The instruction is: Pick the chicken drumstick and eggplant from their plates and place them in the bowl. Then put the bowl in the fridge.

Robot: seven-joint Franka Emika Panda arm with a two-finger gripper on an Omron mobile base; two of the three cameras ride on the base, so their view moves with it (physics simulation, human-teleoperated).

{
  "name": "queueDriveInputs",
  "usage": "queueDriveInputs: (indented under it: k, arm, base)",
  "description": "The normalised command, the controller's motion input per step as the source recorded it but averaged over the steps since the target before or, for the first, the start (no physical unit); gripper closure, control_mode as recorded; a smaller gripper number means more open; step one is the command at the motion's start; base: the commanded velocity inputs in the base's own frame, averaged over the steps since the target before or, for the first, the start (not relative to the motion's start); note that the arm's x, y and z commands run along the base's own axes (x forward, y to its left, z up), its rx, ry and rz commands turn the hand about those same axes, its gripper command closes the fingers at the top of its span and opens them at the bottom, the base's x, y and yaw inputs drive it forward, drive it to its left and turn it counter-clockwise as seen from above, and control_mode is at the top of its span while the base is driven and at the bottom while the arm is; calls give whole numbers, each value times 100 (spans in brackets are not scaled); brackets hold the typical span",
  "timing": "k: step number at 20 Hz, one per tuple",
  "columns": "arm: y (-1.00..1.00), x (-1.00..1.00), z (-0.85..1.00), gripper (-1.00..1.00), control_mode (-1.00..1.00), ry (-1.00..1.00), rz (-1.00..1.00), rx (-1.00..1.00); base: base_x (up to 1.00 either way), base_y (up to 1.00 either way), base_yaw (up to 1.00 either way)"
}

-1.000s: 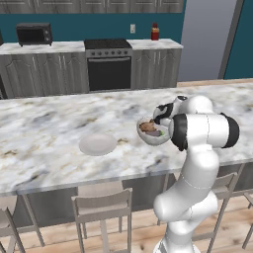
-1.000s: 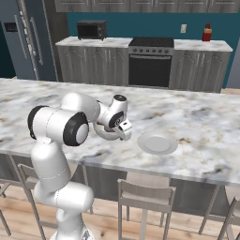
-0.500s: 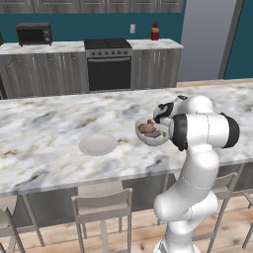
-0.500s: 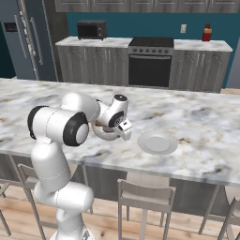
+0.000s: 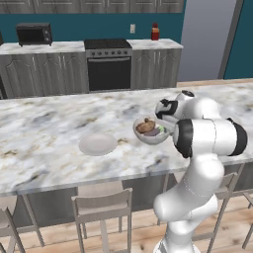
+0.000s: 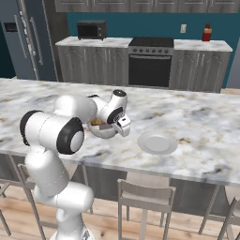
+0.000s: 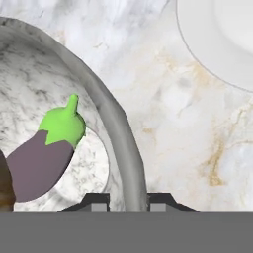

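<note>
As a second ago, the pincer's jaws pinch the rim of the bowl [image 7: 116,128], one fingertip [image 7: 99,202] inside the wall and the other outside it. The arm and the bowl have shifted a little; the plate has kept its place on the worktop [image 5: 44,133].

The bowl [image 5: 150,136] is held just above the marble worktop close to its near edge, just in front of the robot's forearm. In the left base view the chicken drumstick [image 5: 146,126] lies inside it as a golden-brown lump, with the eggplant [image 5: 155,131] beside it, on the arm's side. The hand view shows the eggplant [image 7: 42,155] resting on the bowl's floor, its purple body low and its green end pointing up toward the inner wall; a brown sliver of the drumstick [image 7: 5,190] touches it at the frame's left edge.

The white plate [image 5: 98,144] lies flat on the worktop beside the bowl, apart from it, also toward the near edge. In the right base view the same plate [image 6: 157,142] sits just right of the pincer [image 6: 123,126] and the bowl [image 6: 104,129].

The fridge [image 6: 26,40] stands at the far left of the right base view, beyond the worktop's far edge, its doors shut. Along the back wall run grey cabinets with a black oven [image 6: 149,63], a microwave [image 6: 91,29] and a red bottle [image 6: 206,33].
</note>
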Motion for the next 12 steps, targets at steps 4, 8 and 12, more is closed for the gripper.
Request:
queueDriveInputs:
  k: [4,8,12]
  arm:
    - [0,-37,46,100,-100,-8,0,8]
    - [0,-38,41,100,-100,-7,0,6]
    - [0,-37,43,100,-100,-5,0,0]
  base:
    - [0,0,0]
    - [0,0,0]
    - [0,0,0]
